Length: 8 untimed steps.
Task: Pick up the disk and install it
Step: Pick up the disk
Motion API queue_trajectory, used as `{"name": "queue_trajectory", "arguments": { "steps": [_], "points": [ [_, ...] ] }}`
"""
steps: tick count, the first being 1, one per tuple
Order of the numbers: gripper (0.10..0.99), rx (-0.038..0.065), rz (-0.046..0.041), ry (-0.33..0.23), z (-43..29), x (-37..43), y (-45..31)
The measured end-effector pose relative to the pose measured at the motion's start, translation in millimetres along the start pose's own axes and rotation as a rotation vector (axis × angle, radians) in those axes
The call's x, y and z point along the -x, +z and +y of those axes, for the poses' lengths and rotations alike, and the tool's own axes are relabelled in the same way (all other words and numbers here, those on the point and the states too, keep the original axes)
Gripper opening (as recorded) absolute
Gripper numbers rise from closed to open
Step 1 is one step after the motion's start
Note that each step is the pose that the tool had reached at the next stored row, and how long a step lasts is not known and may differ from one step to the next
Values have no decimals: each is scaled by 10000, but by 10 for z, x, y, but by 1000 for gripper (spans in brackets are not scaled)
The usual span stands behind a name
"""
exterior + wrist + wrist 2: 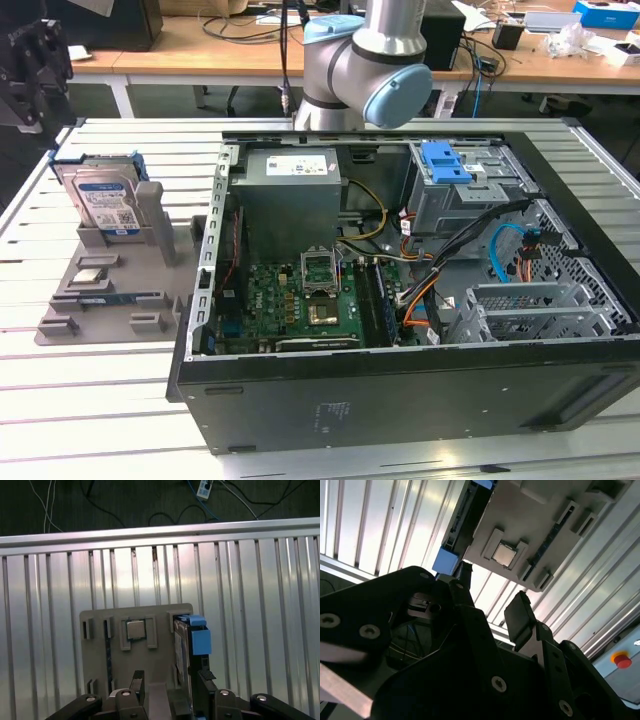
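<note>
The disk [103, 197] stands on edge in a slot of the grey holder [100, 275] on the desk [90, 400], at the exterior view's left, just beside the open case [400, 400]. I judge the slot props it so that its thin top edge can be pinched. Its labelled face is vertical and turned toward the exterior camera. Its long axis seems upright, though the holder hides its foot. In the first wrist view the claw [170, 682] hangs above it, released and empty, not touching it
</note>
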<state>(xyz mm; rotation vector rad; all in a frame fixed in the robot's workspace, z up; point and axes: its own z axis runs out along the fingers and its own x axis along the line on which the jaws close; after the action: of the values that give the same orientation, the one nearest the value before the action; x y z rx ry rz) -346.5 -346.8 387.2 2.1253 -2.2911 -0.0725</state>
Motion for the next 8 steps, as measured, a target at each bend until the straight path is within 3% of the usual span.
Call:
{"name": "queue_trajectory", "arguments": {
  "steps": [3, 8],
  "points": [
    [541, 0, 1, 1, -8, 1, 3],
    [541, 0, 0, 1, -89, 7, 69]
  ]
}}
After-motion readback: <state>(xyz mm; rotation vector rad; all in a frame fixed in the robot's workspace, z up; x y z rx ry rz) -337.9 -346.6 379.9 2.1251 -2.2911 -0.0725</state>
